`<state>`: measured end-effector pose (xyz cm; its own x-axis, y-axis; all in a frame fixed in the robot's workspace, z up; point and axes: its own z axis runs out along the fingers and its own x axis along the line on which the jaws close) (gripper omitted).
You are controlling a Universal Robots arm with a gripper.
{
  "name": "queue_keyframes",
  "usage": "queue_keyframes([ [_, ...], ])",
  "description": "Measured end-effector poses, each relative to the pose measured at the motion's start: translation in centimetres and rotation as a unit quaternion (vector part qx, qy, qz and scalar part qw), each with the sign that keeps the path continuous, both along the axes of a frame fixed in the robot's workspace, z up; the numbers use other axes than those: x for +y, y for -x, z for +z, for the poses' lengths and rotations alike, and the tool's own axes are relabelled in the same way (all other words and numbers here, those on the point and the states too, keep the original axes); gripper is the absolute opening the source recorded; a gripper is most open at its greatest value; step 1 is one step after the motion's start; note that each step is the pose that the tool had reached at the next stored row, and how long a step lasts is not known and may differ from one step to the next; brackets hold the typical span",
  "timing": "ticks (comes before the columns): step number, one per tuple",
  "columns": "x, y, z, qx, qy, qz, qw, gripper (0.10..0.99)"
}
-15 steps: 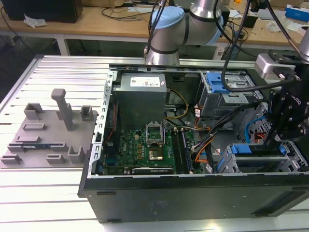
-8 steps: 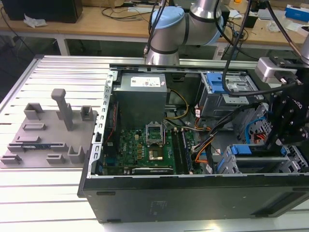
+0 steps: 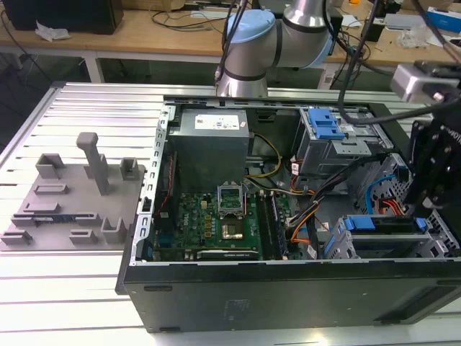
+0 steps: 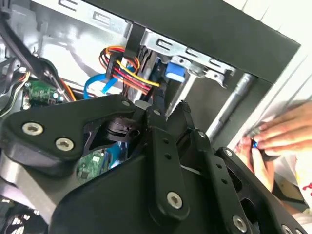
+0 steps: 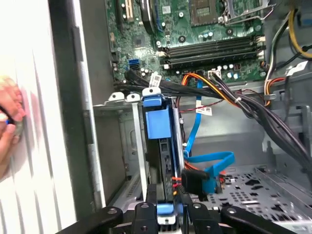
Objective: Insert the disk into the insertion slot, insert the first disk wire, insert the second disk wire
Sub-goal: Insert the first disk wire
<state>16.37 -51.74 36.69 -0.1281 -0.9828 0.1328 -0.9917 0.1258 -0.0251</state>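
Inside insertion slot (image 3: pixel 337 245), disk (image 3: pixel 385 225) lengthwise along exterior view's left-right.

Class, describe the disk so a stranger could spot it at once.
Find the open black computer case; look in its near corner at the exterior view's right, at the perforated grey drive cage. The disk lies in it, framed by a bright blue carrier, lower than the blue-latched bay unit behind.
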Motion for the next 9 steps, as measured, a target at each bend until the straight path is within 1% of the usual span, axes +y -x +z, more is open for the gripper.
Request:
queue_keyframes([
  [2,0.07,0.01,0.79,0.0,0.0029,0.0,1.0,0.302],
  [9,0.08,0.15,0.81,-0.0001,0.0035,0.0,1.0,0.302],
])
